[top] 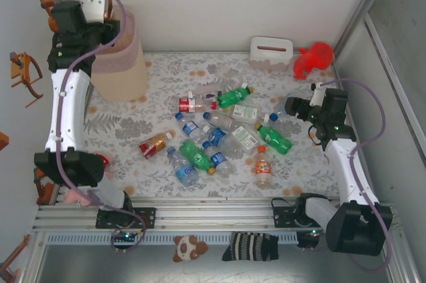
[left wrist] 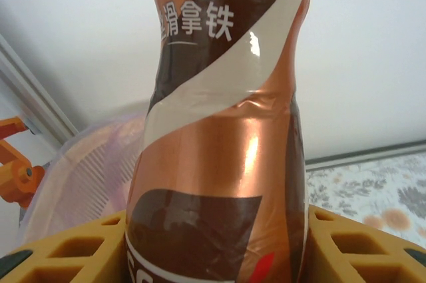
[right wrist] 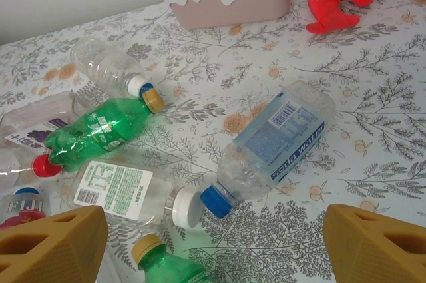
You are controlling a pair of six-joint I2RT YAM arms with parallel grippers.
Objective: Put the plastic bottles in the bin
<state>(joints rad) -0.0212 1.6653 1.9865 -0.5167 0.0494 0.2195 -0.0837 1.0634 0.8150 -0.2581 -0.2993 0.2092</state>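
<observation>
My left gripper (left wrist: 216, 230) is shut on a copper-and-brown bottle (left wrist: 226, 130), which stands upright between the yellow fingers (left wrist: 80, 246). In the top view this gripper (top: 98, 4) is raised at the far left, over the beige bin (top: 123, 63) with its pink liner (left wrist: 93, 170). Several plastic bottles (top: 213, 130) lie scattered on the floral tabletop. My right gripper (top: 296, 106) hangs open above them, near a clear bottle with a blue cap (right wrist: 279, 140). Nothing lies between its fingers (right wrist: 53, 243). A green bottle (right wrist: 93, 130) and a white-labelled clear one (right wrist: 126, 193) lie to that bottle's left.
A white tissue box (top: 271, 51) and a red plush toy (top: 313, 58) sit at the back right. An orange bottle (top: 263, 166) and a red-labelled one (top: 156, 143) lie near the front. Soft toys lie below the front rail (top: 219, 220).
</observation>
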